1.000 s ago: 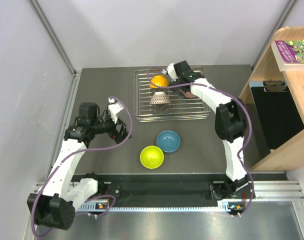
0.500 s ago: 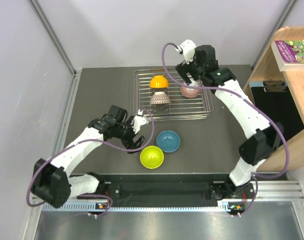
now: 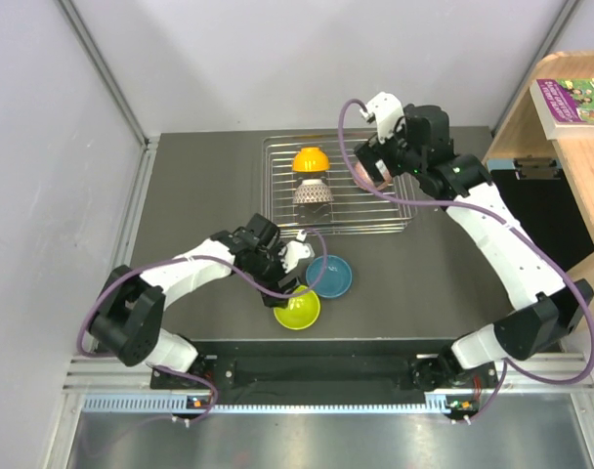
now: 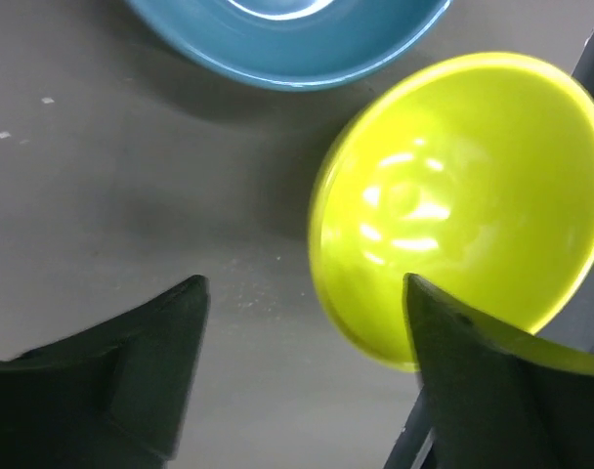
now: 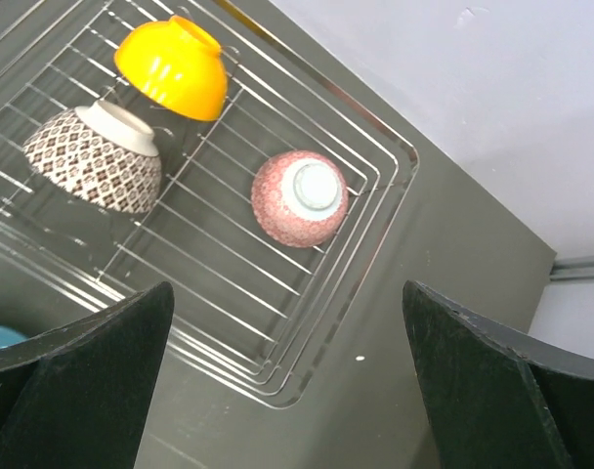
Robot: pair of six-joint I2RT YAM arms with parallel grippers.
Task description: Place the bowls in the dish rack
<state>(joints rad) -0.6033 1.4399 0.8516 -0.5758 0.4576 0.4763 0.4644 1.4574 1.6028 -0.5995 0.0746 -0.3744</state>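
Hovering with released left pincer (image 4: 302, 288) at lime green bowl (image 4: 453, 195) rim, blue bowl (image 4: 287, 39) just beyond, and with released right pincer (image 5: 287, 293) above upside-down pink bowl (image 5: 299, 198) in dish rack (image 5: 229, 264).

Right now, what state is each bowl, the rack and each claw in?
Silver wire dish rack: holds three bowls.
Orange round bowl: base up, in rack.
Black-and-white mosaic bowl: base up, in rack.
Pink speckled bowl: base up, in rack.
Blue bowl: upright, on table.
Lime green bowl: upright, on table.
Left claw: open, empty.
Right claw: open, empty.
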